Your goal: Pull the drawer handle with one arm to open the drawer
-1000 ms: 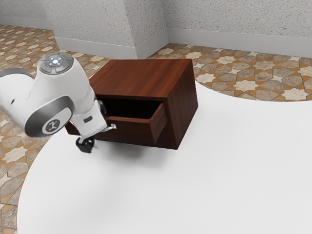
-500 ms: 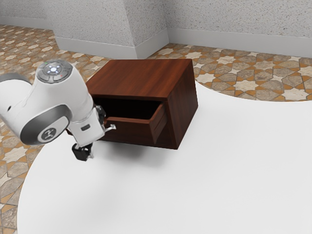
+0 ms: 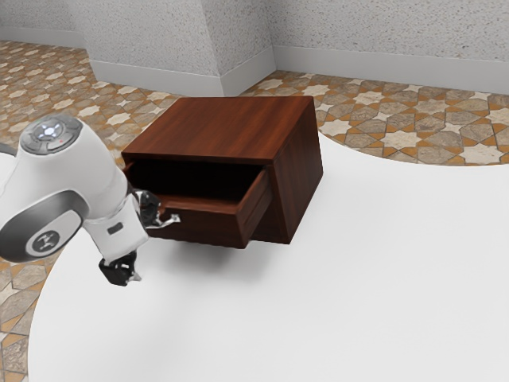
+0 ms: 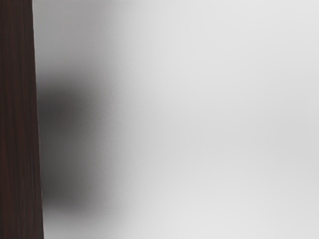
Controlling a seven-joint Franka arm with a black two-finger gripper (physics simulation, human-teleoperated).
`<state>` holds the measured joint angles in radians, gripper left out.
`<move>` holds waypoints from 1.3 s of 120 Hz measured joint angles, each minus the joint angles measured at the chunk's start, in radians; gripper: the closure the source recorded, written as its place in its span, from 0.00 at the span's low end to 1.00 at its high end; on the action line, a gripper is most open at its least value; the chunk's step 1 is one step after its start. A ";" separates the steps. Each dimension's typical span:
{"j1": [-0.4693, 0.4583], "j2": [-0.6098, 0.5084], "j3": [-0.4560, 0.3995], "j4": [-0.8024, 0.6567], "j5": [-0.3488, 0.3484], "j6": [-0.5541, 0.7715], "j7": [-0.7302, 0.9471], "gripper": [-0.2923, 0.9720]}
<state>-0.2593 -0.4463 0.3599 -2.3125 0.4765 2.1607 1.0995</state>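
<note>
Plainly, the drawer [image 3: 203, 226] stands partly open, pincer [image 3: 154, 211] at its handle [image 3: 169, 217], grip indiscernible.

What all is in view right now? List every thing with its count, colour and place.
cabinet: one, dark reddish-brown wood, on the table's far side
drawer: one, same wood, partly out of the cabinet, toward the arm
handle: one, silvery, on the drawer's front
table: one, white, rounded edge, under the cabinet
floor: brown and cream patterned tiles, around the table
walls: grey, speckled, pale baseboard, behind
robot arm: one, white and grey, at the exterior view's left, its end by the handle
</note>
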 joint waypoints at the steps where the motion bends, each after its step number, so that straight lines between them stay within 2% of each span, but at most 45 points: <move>1: 0.000 -0.003 0.000 -0.002 0.000 0.000 0.000 0.24; 16: -0.002 -0.054 -0.001 -0.037 -0.001 -0.001 -0.002 0.29; 24: -0.003 -0.073 0.000 -0.053 0.003 -0.001 -0.003 0.28; 43: -0.004 -0.084 0.001 -0.051 0.016 -0.003 -0.003 0.32; 66: 0.002 -0.085 0.006 -0.045 0.027 -0.005 -0.001 0.27; 98: 0.002 -0.110 0.022 0.022 0.024 -0.027 0.002 0.24; 121: -0.003 -0.067 0.034 0.229 -0.078 -0.151 -0.002 0.24; 141: 0.004 0.042 0.038 0.429 -0.193 -0.326 -0.055 0.23; 156: 0.006 0.110 0.045 0.496 -0.263 -0.436 -0.107 0.23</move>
<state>-0.2530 -0.3362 0.4051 -1.8165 0.2133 1.7248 0.9926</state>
